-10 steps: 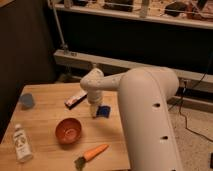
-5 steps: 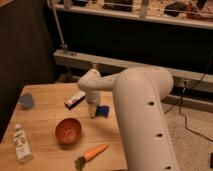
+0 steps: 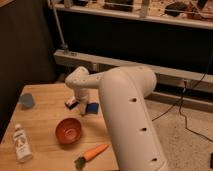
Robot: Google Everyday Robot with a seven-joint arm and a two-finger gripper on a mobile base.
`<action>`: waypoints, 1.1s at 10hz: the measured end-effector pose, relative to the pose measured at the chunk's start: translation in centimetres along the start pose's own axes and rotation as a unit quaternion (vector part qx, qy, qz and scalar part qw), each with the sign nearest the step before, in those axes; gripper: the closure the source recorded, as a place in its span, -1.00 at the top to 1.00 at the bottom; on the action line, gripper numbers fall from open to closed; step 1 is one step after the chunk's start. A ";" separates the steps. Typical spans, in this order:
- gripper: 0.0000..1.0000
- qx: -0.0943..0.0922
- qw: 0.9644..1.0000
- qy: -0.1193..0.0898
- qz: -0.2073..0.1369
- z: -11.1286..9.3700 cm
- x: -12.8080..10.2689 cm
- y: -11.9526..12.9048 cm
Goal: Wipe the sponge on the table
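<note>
The dark blue sponge (image 3: 92,108) lies on the light wooden table (image 3: 45,107), near its right side, just behind the red bowl. My white arm reaches in from the right and bends down over it. The gripper (image 3: 85,106) hangs at the end of the arm, right at the sponge's left edge, close to the table top. Whether it touches the sponge I cannot make out.
A red bowl (image 3: 68,131) sits in front of the sponge. A small black-and-white box (image 3: 72,103) lies just left of the gripper. A pale blue cup (image 3: 26,100) is at the far left, a clear bottle (image 3: 21,143) front left, a carrot (image 3: 92,153) near the front edge.
The arm has swung a little to the left over the table and the gripper has stayed at the same height beside the sponge. The sponge has shifted a little to the left; the other objects stay where they were.
</note>
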 end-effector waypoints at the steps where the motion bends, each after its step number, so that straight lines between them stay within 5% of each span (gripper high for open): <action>1: -0.55 -0.002 1.000 0.001 0.000 0.3 -0.8 -0.8; 6: -0.55 0.008 1.000 -0.008 0.020 0.9 -2.9 -6.8; 11: -0.55 0.030 0.998 -0.001 0.058 0.2 -1.6 -13.5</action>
